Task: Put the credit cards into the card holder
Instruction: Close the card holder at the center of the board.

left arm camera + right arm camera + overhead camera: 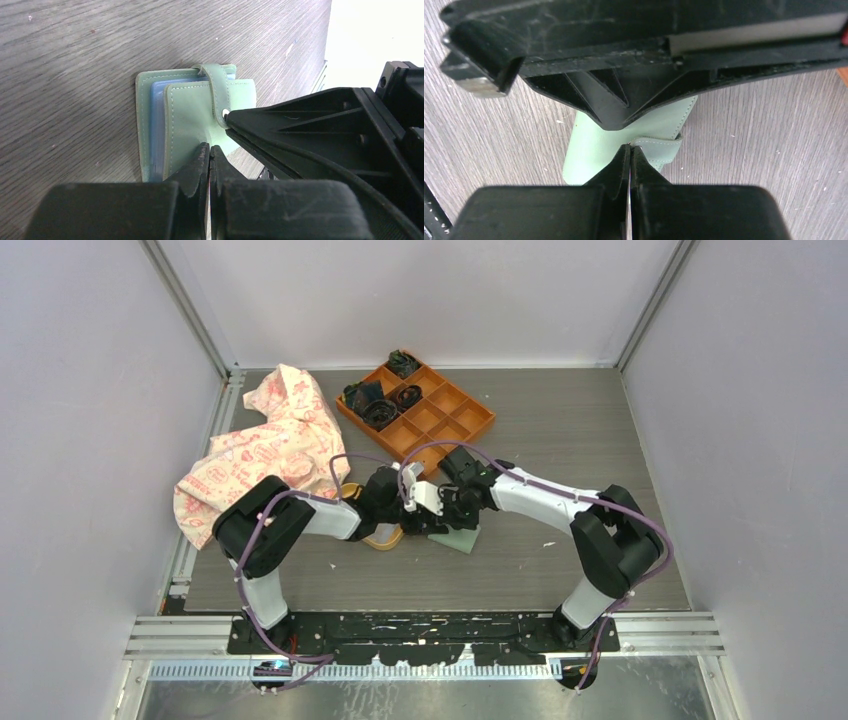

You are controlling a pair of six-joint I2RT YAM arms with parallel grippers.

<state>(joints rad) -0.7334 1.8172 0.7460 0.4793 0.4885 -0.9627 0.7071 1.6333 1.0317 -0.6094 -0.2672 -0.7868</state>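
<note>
The sage-green card holder (464, 539) lies folded on the table, its closing tab (216, 85) wrapped over the top flap and blue lining showing at its left edge. My left gripper (209, 148) is shut, and its tips rest on the green flap (190, 115). My right gripper (630, 146) is shut too, its tips touching the tab's end (659, 148) where the snap stud sits. In the top view both grippers (428, 524) (452, 516) meet over the holder. No credit cards show in any view.
A yellow oval dish (386, 537) lies under the left arm, just left of the holder. An orange compartment tray (470, 426) with dark items stands behind. A crumpled patterned cloth (270, 450) covers the table's left side.
</note>
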